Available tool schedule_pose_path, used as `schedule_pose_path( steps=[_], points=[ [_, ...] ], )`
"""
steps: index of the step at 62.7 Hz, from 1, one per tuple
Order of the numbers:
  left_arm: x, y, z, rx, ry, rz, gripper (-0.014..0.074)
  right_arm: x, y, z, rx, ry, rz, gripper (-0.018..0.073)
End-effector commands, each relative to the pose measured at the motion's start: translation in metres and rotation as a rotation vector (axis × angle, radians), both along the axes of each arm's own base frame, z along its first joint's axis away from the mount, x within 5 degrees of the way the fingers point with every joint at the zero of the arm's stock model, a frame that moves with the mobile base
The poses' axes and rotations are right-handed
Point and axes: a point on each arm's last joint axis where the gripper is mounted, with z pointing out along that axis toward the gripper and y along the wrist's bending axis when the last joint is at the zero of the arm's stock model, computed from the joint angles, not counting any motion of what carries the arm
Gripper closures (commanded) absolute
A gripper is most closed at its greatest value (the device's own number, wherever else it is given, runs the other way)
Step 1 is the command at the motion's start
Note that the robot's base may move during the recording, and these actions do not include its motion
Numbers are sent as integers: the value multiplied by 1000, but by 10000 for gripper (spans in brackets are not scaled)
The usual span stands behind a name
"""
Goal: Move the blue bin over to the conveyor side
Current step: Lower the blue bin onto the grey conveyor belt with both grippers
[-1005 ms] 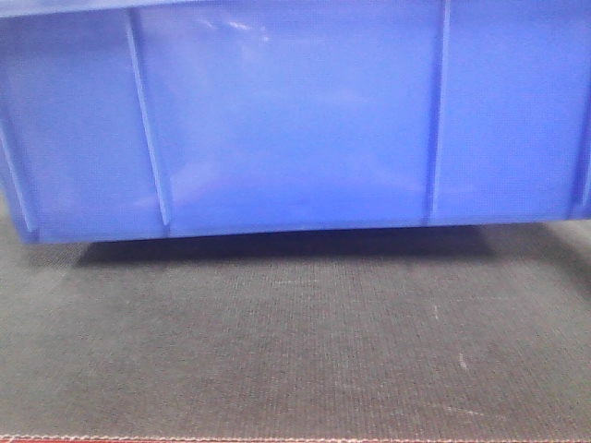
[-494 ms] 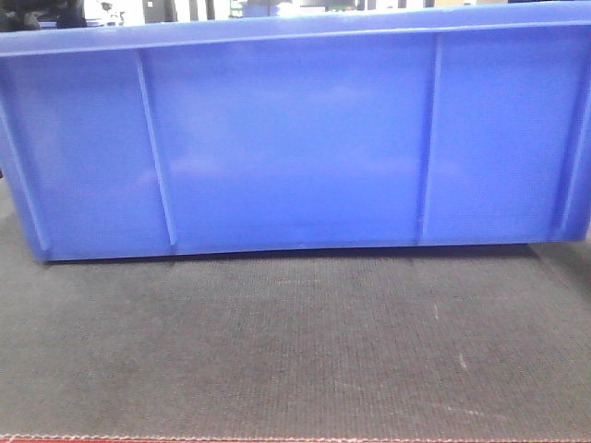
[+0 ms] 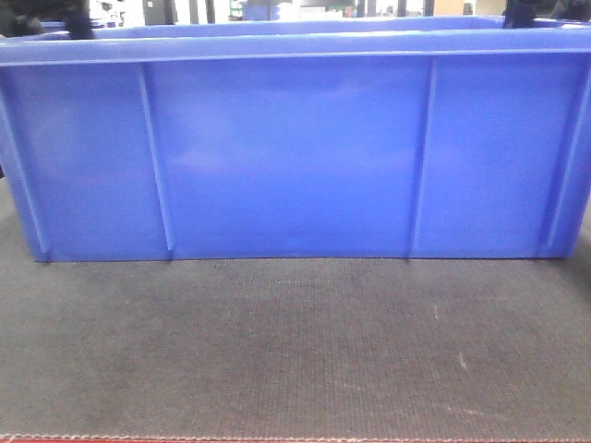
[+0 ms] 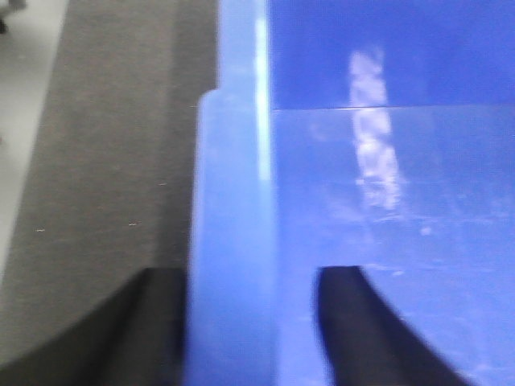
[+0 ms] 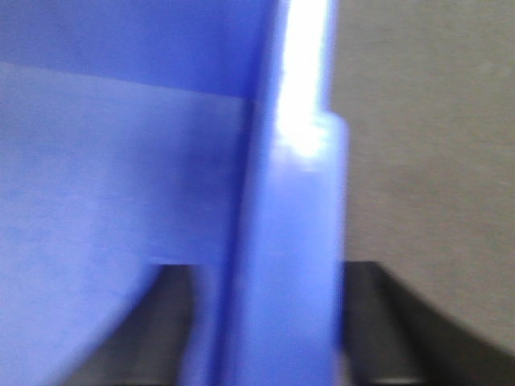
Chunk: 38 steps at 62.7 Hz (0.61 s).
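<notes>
Lowered since a second ago, the large bright-blue ribbed plastic bin (image 3: pixel 295 157) is now sitting flat on the dark woven conveyor belt (image 3: pixel 295 351), both grippers (image 4: pixel 249 338) (image 5: pixel 273 338) still straddling its end rims, so pulling away unevenly is risking dragging it askew.

Soft even light, glare streaks on the blue bin (image 5: pixel 302 104) rim, blurred wrist views, grainy front view
</notes>
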Motion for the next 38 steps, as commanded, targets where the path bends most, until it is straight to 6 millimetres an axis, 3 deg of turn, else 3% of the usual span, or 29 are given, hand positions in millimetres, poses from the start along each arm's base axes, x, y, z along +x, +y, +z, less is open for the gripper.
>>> schedule_pose_path(
  steps=[1, 8, 17, 25, 32, 38],
  points=[
    [2, -12, 17, -57, -107, -34, 191, 1, 10, 21, 55, -131, 27, 148],
    [3, -12, 23, -60, -126, -35, 130, 2, 9, 21, 42, -139, 29, 102],
    [2, -11, 40, -63, -159, -32, 121, -1, 8, 27, 39, -154, 29, 102],
    [-1, -9, 61, -49, -183, -23, 132, -9, 5, 46, 23, -201, 32, 106],
    [-7, -4, 83, -9, -204, -9, 214, -18, 3, 72, 19, -252, 31, 125],
    [-15, 0, 103, 24, -221, 9, 381, -28, 0, 98, 32, -321, 30, 203]
  ],
)
